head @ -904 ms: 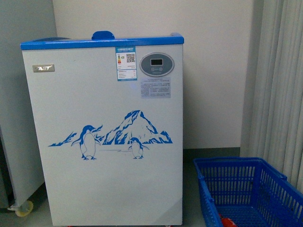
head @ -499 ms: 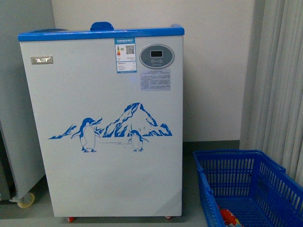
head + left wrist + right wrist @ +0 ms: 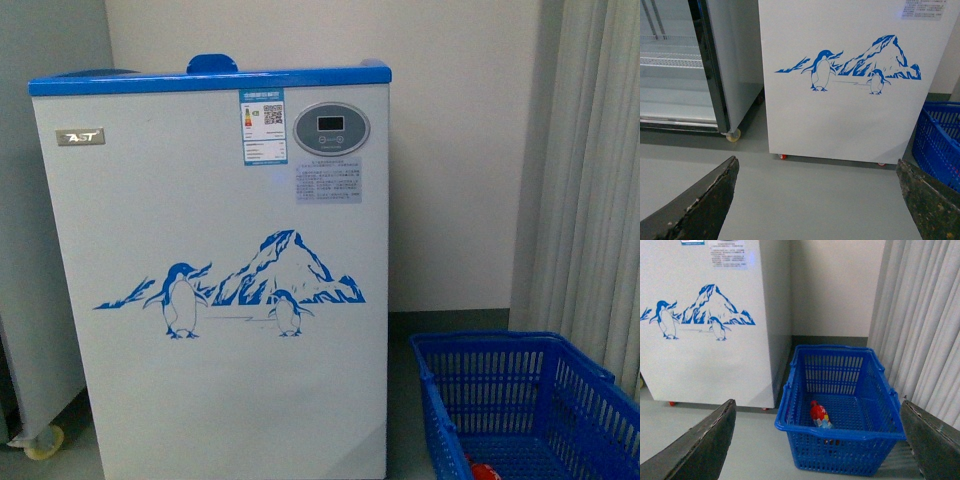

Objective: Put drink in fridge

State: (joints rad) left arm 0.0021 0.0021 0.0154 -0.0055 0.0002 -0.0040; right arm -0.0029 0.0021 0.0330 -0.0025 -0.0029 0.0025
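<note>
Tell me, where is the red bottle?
The bottle lies in the bottom of the blue basket. In the front view the basket sits right of the fridge, next to the curtain.

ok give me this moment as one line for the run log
stage: pre-grasp | drink: lying in blue basket beside fridge | left gripper: open, empty | right gripper: open, empty, aimed at basket

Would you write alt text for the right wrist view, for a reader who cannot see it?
A small red drink bottle lies inside a blue slatted basket on the grey floor, beside the white fridge with its penguin-and-mountain print. The open right gripper holds nothing, its dark fingers framing the scene; pale curtains hang by the basket.
</note>
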